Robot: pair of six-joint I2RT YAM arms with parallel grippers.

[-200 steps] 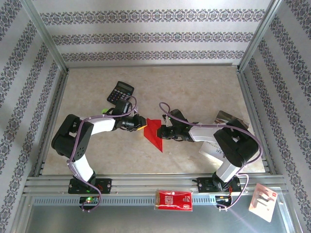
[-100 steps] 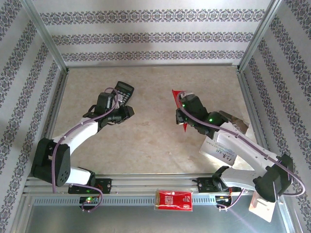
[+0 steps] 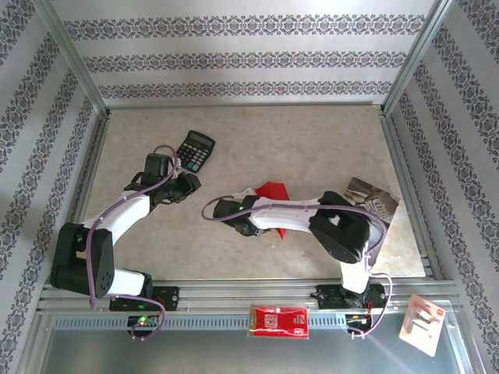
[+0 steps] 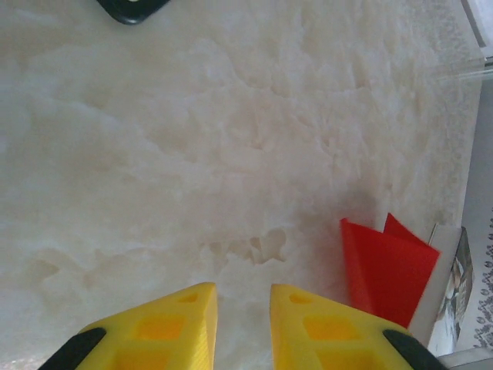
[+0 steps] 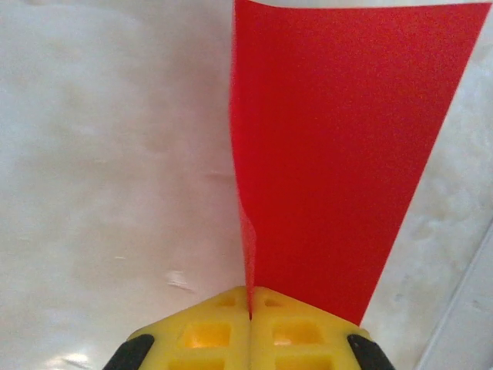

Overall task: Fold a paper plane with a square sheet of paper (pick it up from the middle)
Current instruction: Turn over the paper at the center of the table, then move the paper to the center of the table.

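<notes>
The paper plane point(image 5: 339, 154) is a folded bright red sheet that tapers toward my right gripper point(image 5: 250, 297), which is shut on its narrow end. From above, the red paper point(image 3: 273, 191) shows at the table's middle, partly hidden under the right forearm, which reaches leftward across it. My left gripper point(image 4: 243, 297) hangs over bare table with a narrow gap between its yellow fingers and nothing in them. It sits just below the calculator, left of the paper point(image 4: 385, 270). In the top view the left gripper point(image 3: 189, 185) is apart from the paper.
A black calculator point(image 3: 195, 149) lies at the back left, close to the left gripper. A grey printed booklet point(image 3: 366, 199) lies at the right. A red-and-white packet point(image 3: 278, 319) rests on the front rail, with another packet point(image 3: 421, 323) at the front right.
The right gripper has turned a good way round, keeping the red paper near mid-table. The left gripper has drawn back from the red paper.
</notes>
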